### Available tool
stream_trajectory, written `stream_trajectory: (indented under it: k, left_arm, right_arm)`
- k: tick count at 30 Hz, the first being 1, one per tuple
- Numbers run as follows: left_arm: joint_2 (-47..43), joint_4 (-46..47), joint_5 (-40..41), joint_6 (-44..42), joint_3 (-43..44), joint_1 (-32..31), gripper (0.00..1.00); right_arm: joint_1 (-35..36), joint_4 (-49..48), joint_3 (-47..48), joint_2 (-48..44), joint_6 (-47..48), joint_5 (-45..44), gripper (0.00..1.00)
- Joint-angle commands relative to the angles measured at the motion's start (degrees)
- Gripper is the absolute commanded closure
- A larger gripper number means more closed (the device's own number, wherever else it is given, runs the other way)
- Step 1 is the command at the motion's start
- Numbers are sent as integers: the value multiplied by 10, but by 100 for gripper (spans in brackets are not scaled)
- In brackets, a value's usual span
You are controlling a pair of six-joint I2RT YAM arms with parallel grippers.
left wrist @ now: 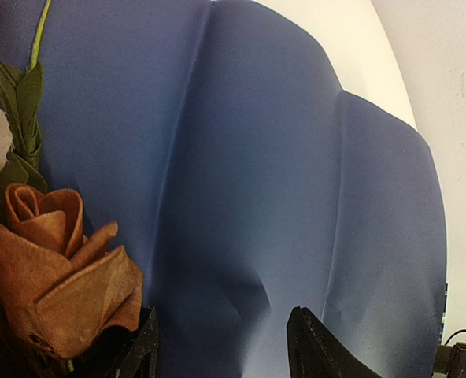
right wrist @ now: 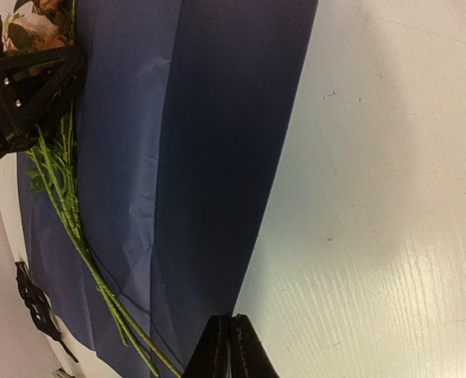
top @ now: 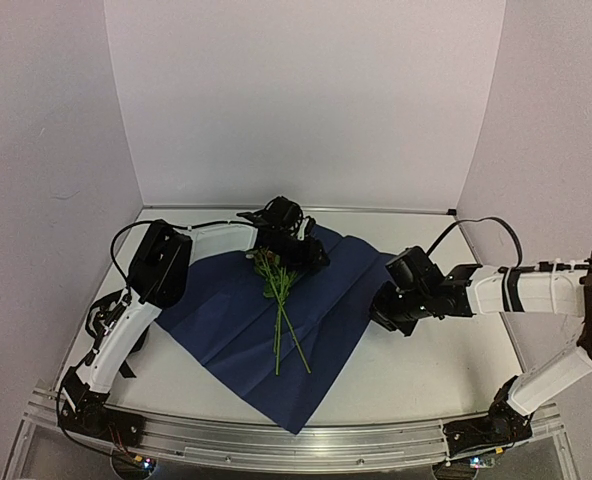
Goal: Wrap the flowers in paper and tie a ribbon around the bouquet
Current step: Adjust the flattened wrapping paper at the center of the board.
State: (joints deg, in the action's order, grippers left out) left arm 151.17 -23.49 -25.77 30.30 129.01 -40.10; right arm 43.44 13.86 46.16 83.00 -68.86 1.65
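Note:
The paper (top: 226,325) lies flat on the table with its dark navy face up. The flowers (top: 277,290) lie on it, heads toward the back and stems toward the front. My left gripper (top: 294,250) hovers at the rose heads. In the left wrist view it (left wrist: 221,323) stands open over bare paper (left wrist: 257,157), with a reddish rose (left wrist: 56,276) against its left finger. My right gripper (top: 384,318) is low at the paper's right edge. In the right wrist view its fingertips (right wrist: 233,319) are shut, and the edge of the paper (right wrist: 209,157) runs into them. A black ribbon (right wrist: 32,303) lies beyond the stems (right wrist: 68,213).
White walls close in the table at the back and on both sides. A metal rail (top: 296,440) runs along the near edge between the arm bases. Bare white tabletop (top: 446,370) lies to the right of the paper.

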Motion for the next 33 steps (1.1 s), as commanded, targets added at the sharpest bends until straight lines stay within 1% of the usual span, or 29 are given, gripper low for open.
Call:
stream_trajectory:
  k: [1,11,20,27,30,33]
  left_arm:
    - [22,-21,-15,9,14,-10,42]
    - [26,-19,-23,12,27,-11,41]
    - [34,-9,-29,19,36,-14,41]
    - [29,-1,-26,20,38,-14,41]
    - [22,7,-25,20,34,-14,40]
    - [11,15,-25,20,27,-14,39]
  right_arm:
    - [2,30,30,-2,10,-32,96]
    - [2,61,45,-2,14,-47,98]
    - [3,78,30,-10,16,-59,98]
    - [2,77,9,-10,21,-58,92]
    - [2,77,3,-10,24,-58,88]
    - [2,77,-3,-13,28,-59,81]
